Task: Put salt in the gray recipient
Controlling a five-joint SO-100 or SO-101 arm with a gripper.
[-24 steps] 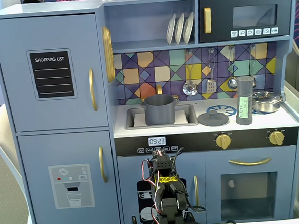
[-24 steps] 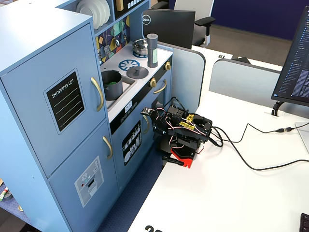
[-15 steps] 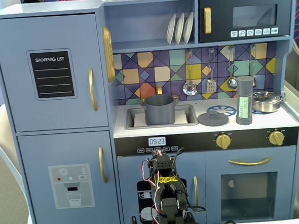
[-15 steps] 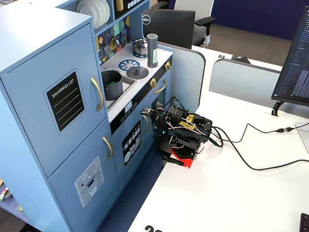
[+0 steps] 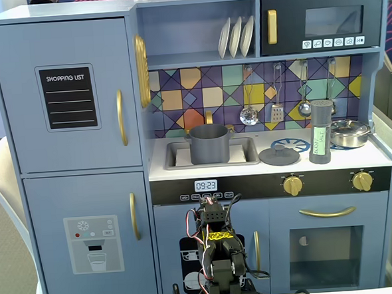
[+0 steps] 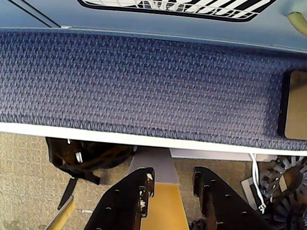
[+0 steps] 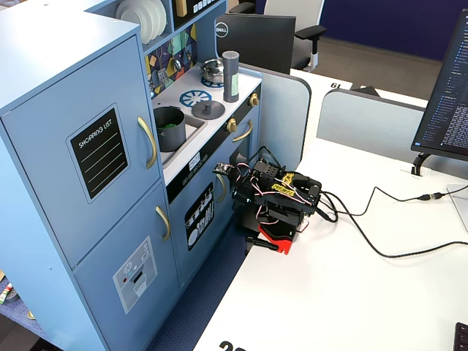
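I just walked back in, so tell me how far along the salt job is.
Nothing looks done yet. The salt stands upright on the counter beside the flat lid, apart from the gray pot in the sink. The end effector is open, empty, folded low at the table's edge. Reaching, grasping and pouring all remain.

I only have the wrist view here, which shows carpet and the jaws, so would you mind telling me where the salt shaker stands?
Observer: The salt shaker stands upright on the toy kitchen's counter, right of the flat lid in a fixed view.
Operator: Thank you. And where is the gray pot?
Observer: The gray pot sits in the sink, left of the lid.
Operator: Is there anything in the pot?
Observer: Something green shows inside it in a fixed view.
Operator: How is the arm placed?
Observer: The arm is folded low on the white table, well below the counter.
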